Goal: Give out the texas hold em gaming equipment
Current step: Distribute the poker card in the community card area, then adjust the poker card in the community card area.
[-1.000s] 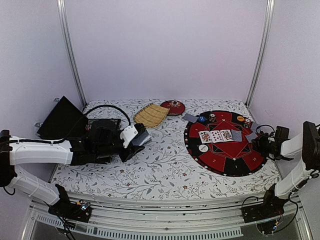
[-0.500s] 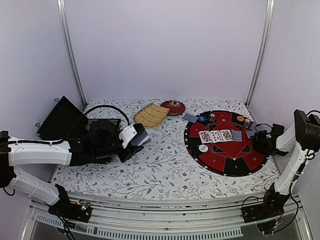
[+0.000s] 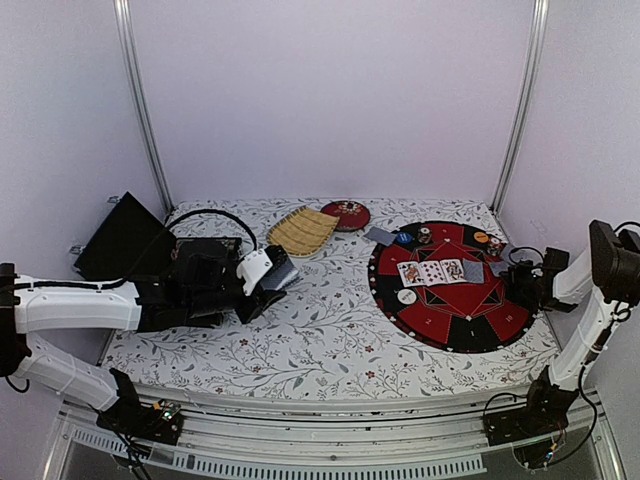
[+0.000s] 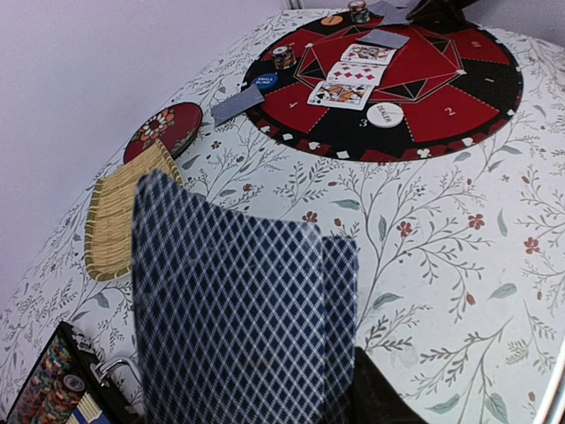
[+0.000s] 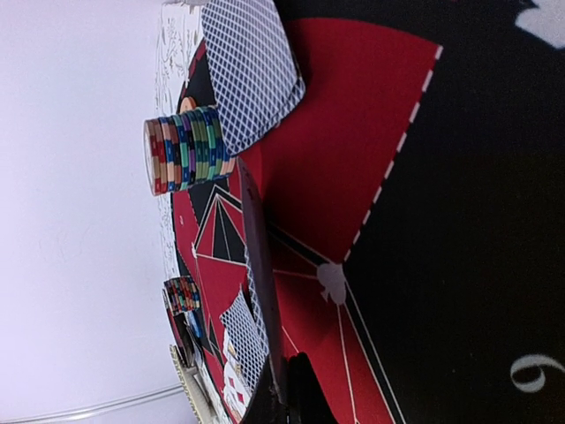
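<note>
You are in the dealing step. Your right tool (image 3: 524, 285) is at the right rim of the round mat (image 3: 450, 325), closed on one card (image 5: 258, 283). You see this card nearly edge-on, so I cannot tell if it touches the mat. On the same side of the mat, a face-down card (image 5: 252, 71) lies just beside a chip stack (image 5: 187, 150). I judge the next move is to lay the held card flat near that one and then open the tool.

Your left tool (image 3: 270, 280) is well left of the mat, above the table (image 3: 330, 345), set narrow around the deck (image 4: 238, 309).

On the white button (image 4: 386, 115), on the mat's near left part, you can read "DEALER". The rim fields carry the numbers 2, 3 and 4. The writing on the chips is too small to read.
</note>
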### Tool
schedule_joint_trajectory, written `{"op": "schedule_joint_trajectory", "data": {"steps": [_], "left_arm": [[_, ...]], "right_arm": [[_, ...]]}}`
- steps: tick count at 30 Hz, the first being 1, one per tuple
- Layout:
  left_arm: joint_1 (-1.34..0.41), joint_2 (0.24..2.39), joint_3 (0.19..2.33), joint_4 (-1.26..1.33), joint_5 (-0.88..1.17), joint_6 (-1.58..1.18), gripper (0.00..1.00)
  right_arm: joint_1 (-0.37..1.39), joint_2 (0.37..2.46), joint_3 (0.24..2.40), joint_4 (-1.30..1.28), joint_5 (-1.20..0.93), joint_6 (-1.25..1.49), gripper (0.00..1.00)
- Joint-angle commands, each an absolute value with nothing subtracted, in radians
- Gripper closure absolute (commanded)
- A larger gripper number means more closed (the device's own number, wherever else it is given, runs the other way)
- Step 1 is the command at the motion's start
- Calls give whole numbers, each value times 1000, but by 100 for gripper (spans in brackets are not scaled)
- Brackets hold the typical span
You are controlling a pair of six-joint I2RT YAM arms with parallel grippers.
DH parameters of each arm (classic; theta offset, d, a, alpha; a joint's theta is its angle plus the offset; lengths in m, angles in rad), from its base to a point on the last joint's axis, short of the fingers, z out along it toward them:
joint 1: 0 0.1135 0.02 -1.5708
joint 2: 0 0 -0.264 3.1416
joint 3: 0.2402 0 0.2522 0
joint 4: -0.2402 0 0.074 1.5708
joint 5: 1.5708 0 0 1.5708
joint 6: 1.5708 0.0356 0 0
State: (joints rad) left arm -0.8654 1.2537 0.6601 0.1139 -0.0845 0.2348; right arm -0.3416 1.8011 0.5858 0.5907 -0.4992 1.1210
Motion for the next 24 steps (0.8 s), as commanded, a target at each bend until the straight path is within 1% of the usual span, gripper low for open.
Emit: {"op": "schedule_joint_trajectory", "data": {"steps": [1,3,4,5,7,9,10,14,20,22,24], "left_arm": [[-854,1233,658,126,-87,242,56],[-853,1232,658,126,-88,245,56],[-853,1232,658,126,-88,245,56],[-853,1230,658,124,-88,246,56],[-854,1228,658,123,-88,248,56],[-853,1224,659,120,-89,248,55],[-853,1222,657,121,-88,247,56],[-852,1218,654,126,-83,251,56],[-852,1229,655,139,-78,258,55],[-852,1238,659,143,-75,260,56],[-851,1245,664,149,-70,261,56]], "right_arm": [[-345,1761,567,562,-511,1093,98],[-346,1764,568,554,-513,1090,98],[-347,1768,571,552,-517,1089,96],[-349,1772,573,545,-523,1088,90],[-353,1768,568,534,-535,1086,69],[-355,1742,550,523,-537,1085,57],[-355,1719,539,513,-531,1084,55],[-359,1590,501,441,-474,1060,50],[-356,1387,512,269,-379,937,48],[-339,1365,565,220,-360,835,48],[-264,1406,719,75,-290,674,47]]}}
